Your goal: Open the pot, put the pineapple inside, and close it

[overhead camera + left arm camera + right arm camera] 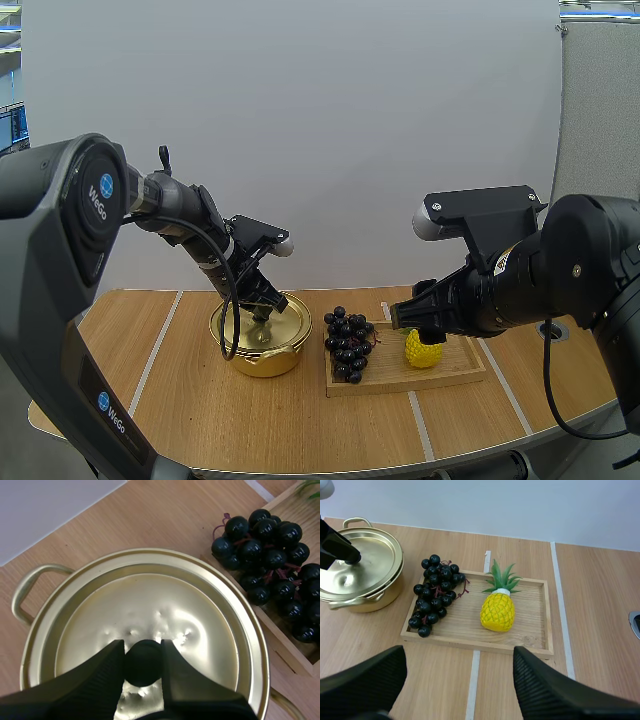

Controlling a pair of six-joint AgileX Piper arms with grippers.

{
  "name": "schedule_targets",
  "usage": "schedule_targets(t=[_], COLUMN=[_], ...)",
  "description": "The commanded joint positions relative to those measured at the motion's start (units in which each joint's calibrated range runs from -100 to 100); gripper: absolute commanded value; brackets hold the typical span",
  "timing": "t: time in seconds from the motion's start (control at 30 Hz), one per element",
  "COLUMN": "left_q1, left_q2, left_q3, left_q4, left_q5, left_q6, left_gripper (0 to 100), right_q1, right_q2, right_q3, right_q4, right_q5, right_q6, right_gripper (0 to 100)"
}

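left claw (pixel 142 664) sits closed on the black knob (pixel 143 656) of the lid (pixel 150 615), tips pinching it from both sides. lid is on the gold pot (pixel 262 350), which stands on the tabletop (pixel 200 420) just left of the tray (pixel 455 375). lid looks like thin metal, so likely light and stiff but shiny and slick. the knob is the only sensible hold, small and round, so it could roll out of the pinch if tilted; a straight lift seems safest. next along, the grapes (pixel 348 345) lie on the tray's left end, near the pot, partly over the tray edge. pineapple (pixel 497 609) is on the tray to the right of the grapes, apart from them, yellow body with green leaves at the far end. it looks like a small toy, probably light, with a bumpy skin that should give some grip. best taken across the yellow body, not the leaves, which look thin and bendy. right claw (pixel 459 655) is wide open, hovering over the tray's near edge, short of the pineapple and touching nothing.
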Motion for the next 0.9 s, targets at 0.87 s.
schedule_targets(t=[0.87], left_q1=[-0.19], left_q2=[-38.2], left_q3=[-24.1], left_q4=[-0.8], left_q5=[-20.0], left_q6=[-0.2], left_gripper=[1], right_q1=[0.0], right_q2=[-0.1], right_q3=[-0.7], right_q4=[-0.3], right_q5=[-1.0], right_q6=[-0.2], right_gripper=[100])
